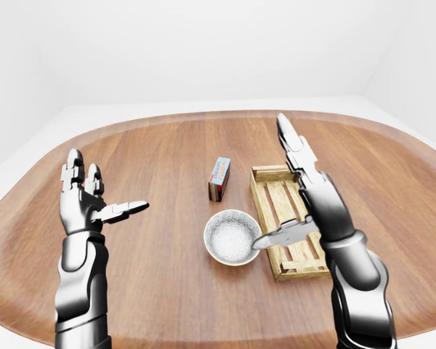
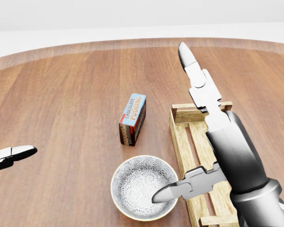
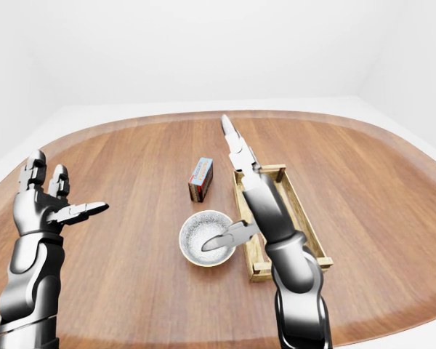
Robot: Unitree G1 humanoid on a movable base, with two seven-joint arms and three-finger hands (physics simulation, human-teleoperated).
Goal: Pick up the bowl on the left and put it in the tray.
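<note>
Right hand [image 2: 199, 137] fingers spread, thumb over bowl [image 2: 142, 187], holding nothing; left hand [image 1: 83, 200] fingers released

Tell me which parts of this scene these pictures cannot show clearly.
- Tray: its right side in the head view is hidden by the right hand.
- Bowl: part of its right rim is covered by the thumb in every view.
- Left hand: cut off by the head view's left edge.
- Box: its small print is unreadable.
</note>
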